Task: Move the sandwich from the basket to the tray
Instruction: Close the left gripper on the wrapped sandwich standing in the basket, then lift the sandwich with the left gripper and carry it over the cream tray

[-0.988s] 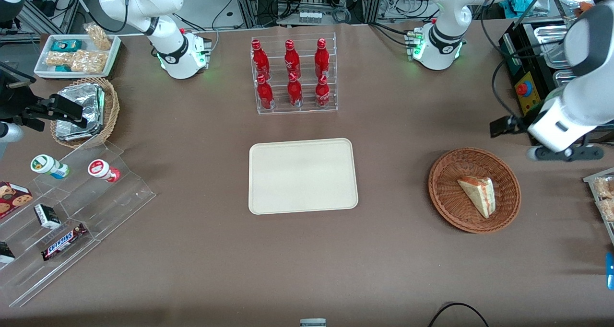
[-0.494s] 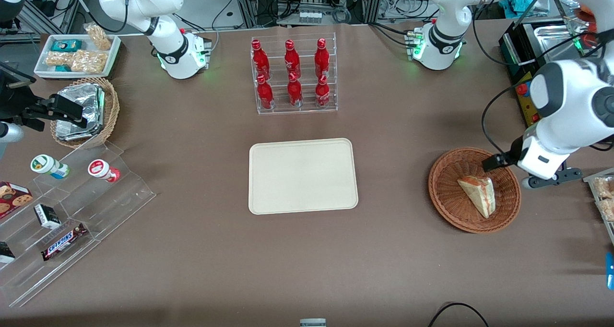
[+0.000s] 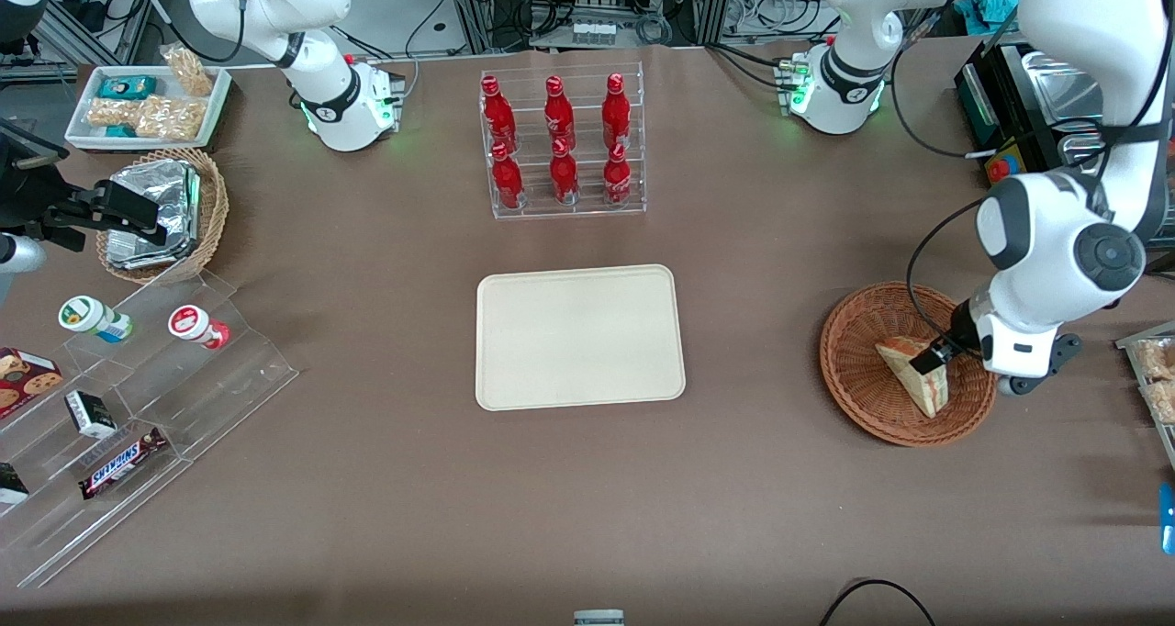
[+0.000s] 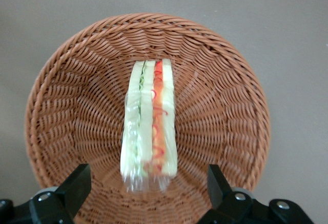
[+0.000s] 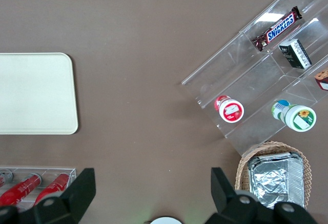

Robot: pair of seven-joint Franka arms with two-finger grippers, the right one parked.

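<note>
The sandwich (image 3: 912, 376) (image 4: 149, 126), a pale bread wedge with red-orange and green filling along its cut edge, lies in the reddish-brown wicker basket (image 3: 854, 392) (image 4: 66, 106) toward the working arm's end of the table. The left arm's gripper (image 3: 934, 358) (image 4: 148, 196) hangs just above the basket, open. Its black fingers (image 4: 77, 185) stand wide on either side of the sandwich's near end without touching it. The cream tray (image 3: 578, 337) (image 5: 36, 93) lies mid-table with nothing on it.
A clear rack of red bottles (image 3: 562, 144) stands farther from the front camera than the tray. Toward the parked arm's end are a clear stepped shelf of snacks (image 3: 138, 406), a tan basket of foil packets (image 3: 165, 213) and a white snack tray (image 3: 147, 103).
The left arm has swung down from the table's edge toward the front camera. Its gripper now hangs over the sandwich in the basket. The sandwich has not moved.
</note>
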